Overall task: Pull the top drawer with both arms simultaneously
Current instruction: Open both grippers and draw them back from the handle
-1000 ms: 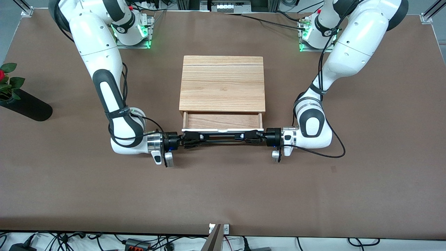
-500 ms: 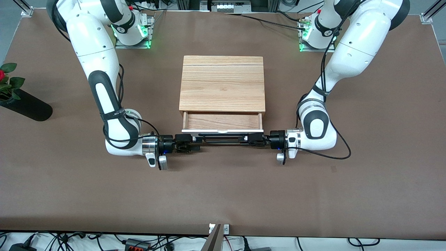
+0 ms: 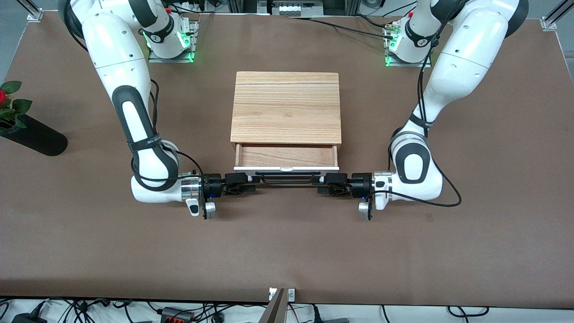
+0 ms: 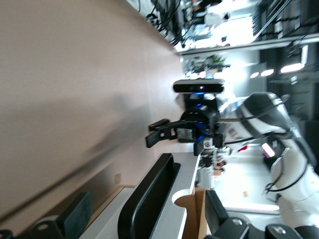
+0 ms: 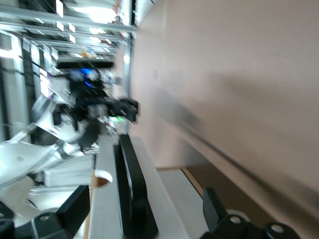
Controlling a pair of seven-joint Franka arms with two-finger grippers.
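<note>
**Legible markings: none found**

No text, label, brand name, number or sign can be read in any view. A round emblem sits on each arm's base joint (image 3: 156, 37) and (image 3: 421, 42), but its characters cannot be made out. The wooden cabinet (image 3: 286, 107) and the white drawer front (image 3: 251, 168) carry no readable print. Nothing legible appears in either wrist view.

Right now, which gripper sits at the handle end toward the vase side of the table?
The right gripper: open, at the black handle's end nearest the black vase. The left gripper, also open, sits at the handle's other end of the top drawer.
</note>
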